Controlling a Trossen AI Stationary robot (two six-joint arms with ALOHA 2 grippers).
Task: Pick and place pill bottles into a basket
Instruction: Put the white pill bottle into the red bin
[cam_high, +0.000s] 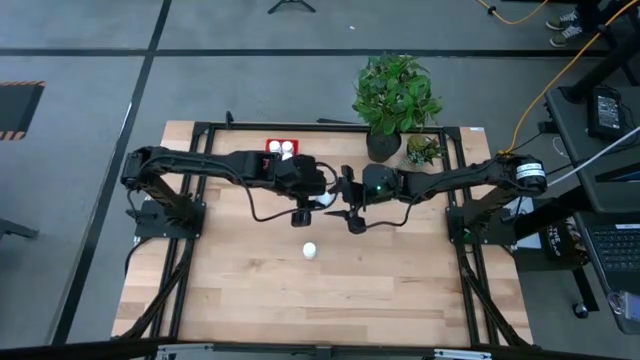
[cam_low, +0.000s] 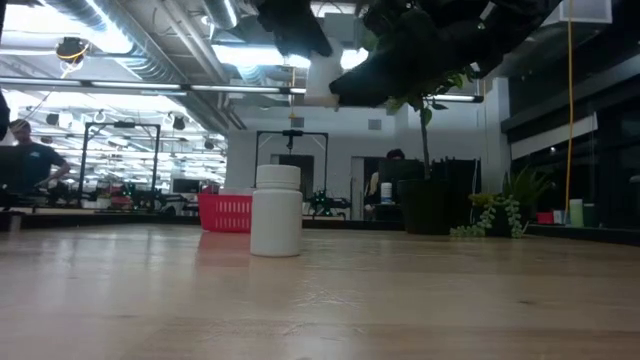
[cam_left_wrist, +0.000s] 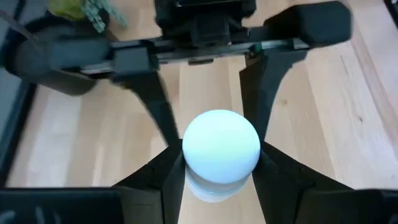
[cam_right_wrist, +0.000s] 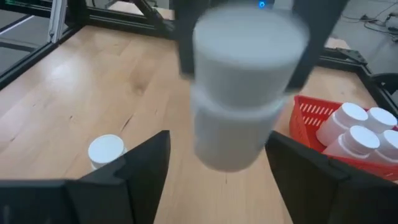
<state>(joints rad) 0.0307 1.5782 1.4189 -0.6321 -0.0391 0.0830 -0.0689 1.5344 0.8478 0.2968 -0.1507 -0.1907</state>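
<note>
Pill bottle (cam_left_wrist: 221, 152) is in mid-air over the desk (cam_high: 250, 300) centre, between the two arms: looks like a handover, right arm to left. Left to right:

- Basket (cam_high: 273, 146), red, at the far edge behind the left arm, already has several white bottles (cam_right_wrist: 354, 127) in it.
- Left gripper (cam_high: 303, 216) is clamped on the raised bottle, fingers (cam_left_wrist: 155, 180) pressing either side just below the cap. Moderate opening, set by the bottle's width.
- Loose bottle (cam_high: 310, 250) stands upright on the desk, nearer the front, well apart from the basket. Not yet picked.
- Right gripper (cam_high: 352, 214) faces the left one just beside it, jaws spread wide; fingers (cam_right_wrist: 146, 168) stand clear of the bottle on both sides, touching nothing.

Step in hand, my read: transfer done on the right side, bottle now belongs to the left arm. Next move calls for the right arm to back off clear, then the left to carry the bottle back over the basket and release low so it doesn't knock the ones inside.
</note>
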